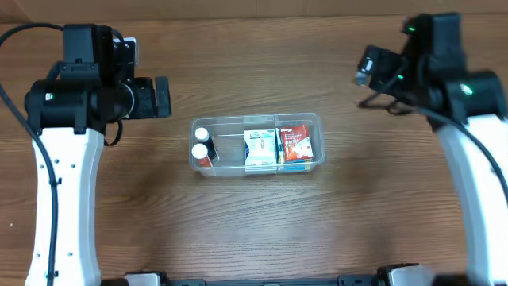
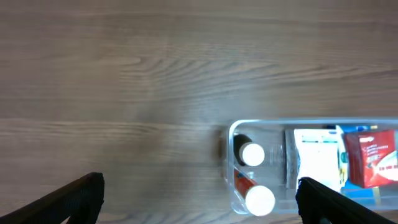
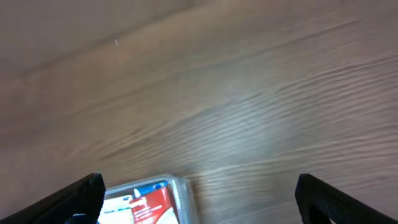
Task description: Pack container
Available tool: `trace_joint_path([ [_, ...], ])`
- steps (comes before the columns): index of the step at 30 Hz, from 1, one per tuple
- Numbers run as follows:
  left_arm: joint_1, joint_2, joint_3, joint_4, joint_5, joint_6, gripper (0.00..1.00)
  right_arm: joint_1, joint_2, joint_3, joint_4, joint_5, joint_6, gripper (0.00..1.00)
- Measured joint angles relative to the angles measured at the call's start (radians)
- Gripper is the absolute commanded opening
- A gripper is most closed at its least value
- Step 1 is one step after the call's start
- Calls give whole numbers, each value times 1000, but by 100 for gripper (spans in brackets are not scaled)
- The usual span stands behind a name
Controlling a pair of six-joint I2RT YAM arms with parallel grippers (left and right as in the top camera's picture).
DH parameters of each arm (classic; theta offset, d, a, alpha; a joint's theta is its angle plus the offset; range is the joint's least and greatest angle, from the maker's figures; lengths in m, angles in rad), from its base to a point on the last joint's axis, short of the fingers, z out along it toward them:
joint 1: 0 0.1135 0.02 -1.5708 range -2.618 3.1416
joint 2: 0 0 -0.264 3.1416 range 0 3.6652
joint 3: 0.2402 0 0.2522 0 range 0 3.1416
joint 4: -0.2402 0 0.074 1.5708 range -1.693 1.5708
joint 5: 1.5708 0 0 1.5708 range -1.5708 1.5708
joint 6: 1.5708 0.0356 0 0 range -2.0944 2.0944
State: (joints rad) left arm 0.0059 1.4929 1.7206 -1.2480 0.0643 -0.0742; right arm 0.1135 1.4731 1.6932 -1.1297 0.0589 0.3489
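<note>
The clear plastic container (image 1: 258,121) sits at the table's middle. It holds two small white-capped bottles (image 1: 202,143) at its left end, a white and blue packet (image 1: 259,149) in the middle and a red packet (image 1: 295,143) at the right. My left gripper (image 1: 163,97) is open and empty, raised to the container's upper left. My right gripper (image 1: 367,67) is open and empty, raised to its upper right. The left wrist view shows the container (image 2: 231,134), the bottles (image 2: 252,154) between the open fingers and the red packet (image 2: 371,158) beyond the right finger. The right wrist view shows the container's corner (image 3: 181,186) and the red packet (image 3: 155,208).
The wooden table (image 1: 254,230) surrounds the container on all sides. Both white arms stand at the left and right edges.
</note>
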Motion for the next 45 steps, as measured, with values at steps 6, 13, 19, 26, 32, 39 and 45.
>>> trace_joint_path([
  [6, 0, -220, -141, 91, 0, 0, 100, -2, -251, -169, 46, 19, 9, 99],
  [13, 0, -613, -499, 196, 3, 0, 100, 44, -517, -565, 113, 27, -166, 100],
  [19, 0, -748, -654, 217, 3, 0, 100, 45, -576, -692, 177, 27, -217, 100],
  [26, 0, -732, -663, 217, 3, -1, 100, 45, -510, -693, 175, 26, -227, 100],
  [32, 0, -727, -663, 214, 3, -1, 100, 45, -388, -693, 175, 26, -230, 100],
  [39, 0, -727, -663, 205, 3, -1, 100, 45, -293, -694, 174, 51, -232, 100],
  [45, 0, -727, -663, 204, 3, -1, 100, 45, -383, -697, 158, 56, -234, 100],
])
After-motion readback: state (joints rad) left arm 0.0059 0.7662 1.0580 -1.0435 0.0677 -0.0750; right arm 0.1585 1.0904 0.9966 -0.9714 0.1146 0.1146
